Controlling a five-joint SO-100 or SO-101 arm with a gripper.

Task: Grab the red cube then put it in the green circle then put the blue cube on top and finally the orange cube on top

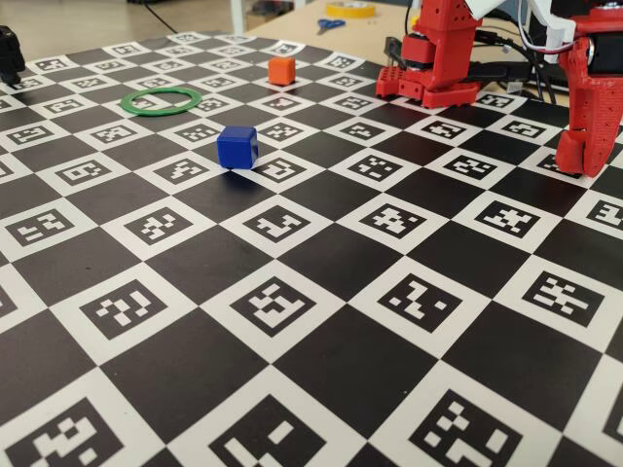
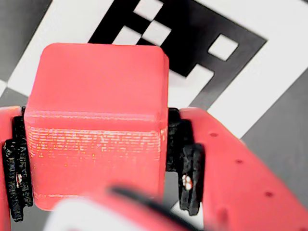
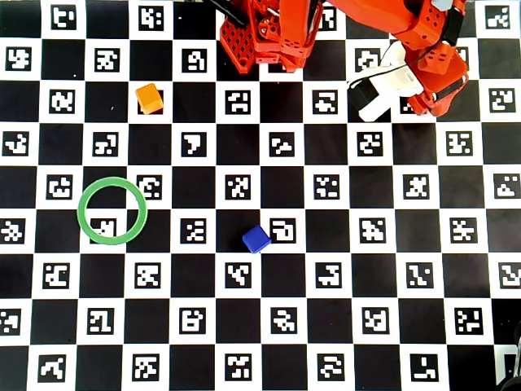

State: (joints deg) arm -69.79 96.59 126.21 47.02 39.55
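Note:
The red cube (image 2: 96, 110) fills the wrist view, and my gripper (image 2: 96, 144) is shut on it, with a black pad (image 2: 190, 168) pressed against each of its side faces. In the fixed view the gripper (image 1: 574, 156) hangs low over the board at the far right, and the cube cannot be made out there. The green circle (image 1: 156, 113) (image 3: 80, 212) lies flat at the left with nothing inside it. Near the board's middle sits the blue cube (image 1: 237, 146) (image 3: 256, 239). The orange cube (image 1: 281, 69) (image 3: 149, 98) rests further back, beyond the ring.
The red arm base (image 1: 438, 68) (image 3: 269, 32) stands at the back edge of the marker-printed checkerboard. Blue-handled scissors (image 1: 329, 24) and a yellow tape roll (image 1: 350, 8) lie on the table behind it. A black object (image 1: 8, 53) sits at the far left.

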